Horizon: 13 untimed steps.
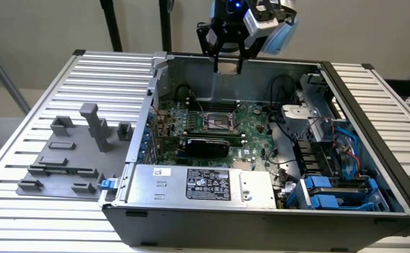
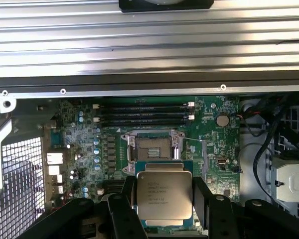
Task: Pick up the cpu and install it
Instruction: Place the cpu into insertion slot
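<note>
**Q:** What is the gripper doing right now?

**A:** I am holding the gripper (image 1: 228, 66) high over the open case (image 1: 261, 224), near its back wall. Its fingers (image 2: 202, 199) are standing fairly wide apart, yet they are clamping the cpu (image 2: 164, 196) by two opposite edges.

**Q:** Why by the edges?

**A:** I am judging that this is keeping the underside free to sit down flat. The metal lid is facing the wrist camera and the chip is lying level.

**Q:** Where is it relative to the socket?

**A:** The cpu is hanging in the air, well above the board (image 2: 89, 149). The socket (image 2: 154, 144) is showing just past the chip's edge in the wrist view. It is looking bare, with nothing touching it, so the chip is not yet installed.

**Q:** Is any writing showing?

**A:** Several printed lines are showing on the lid, too small for me to read. A label (image 1: 208, 184) is sitting on the power supply (image 1: 254, 184), and it is equally unreadable. I am making out no brand.
</note>
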Available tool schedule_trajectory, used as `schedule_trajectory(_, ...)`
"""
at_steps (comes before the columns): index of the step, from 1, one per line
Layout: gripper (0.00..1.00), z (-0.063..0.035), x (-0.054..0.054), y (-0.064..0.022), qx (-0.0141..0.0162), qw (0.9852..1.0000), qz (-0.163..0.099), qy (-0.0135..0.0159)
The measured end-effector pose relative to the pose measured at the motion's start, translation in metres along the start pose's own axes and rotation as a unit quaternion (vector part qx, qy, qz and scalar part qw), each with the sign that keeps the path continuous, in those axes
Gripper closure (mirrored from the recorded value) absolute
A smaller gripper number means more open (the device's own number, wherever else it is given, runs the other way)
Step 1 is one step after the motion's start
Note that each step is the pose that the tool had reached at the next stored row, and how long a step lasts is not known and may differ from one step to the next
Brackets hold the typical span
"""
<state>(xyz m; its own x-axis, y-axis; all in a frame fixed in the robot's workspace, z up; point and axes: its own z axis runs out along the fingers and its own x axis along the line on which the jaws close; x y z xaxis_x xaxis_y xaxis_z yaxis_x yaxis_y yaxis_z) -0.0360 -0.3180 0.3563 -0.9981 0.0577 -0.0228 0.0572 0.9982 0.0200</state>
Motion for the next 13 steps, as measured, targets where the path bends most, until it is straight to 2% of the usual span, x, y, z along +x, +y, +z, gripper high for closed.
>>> schedule_trajectory(4,0.45,0.0008,0.0,0.0,0.0006,0.9996,0.028,-0.0006)
schedule_trajectory(7,0.45,0.0015,0.0001,0.0,0.0012,0.9985,0.056,-0.0011)
schedule_trajectory(10,0.45,0.0023,0.0001,-0.0001,0.0019,0.9966,0.083,-0.0017)
schedule_trajectory(13,0.45,0.0031,0.0001,-0.0001,0.0025,0.994,0.109,-0.0022)
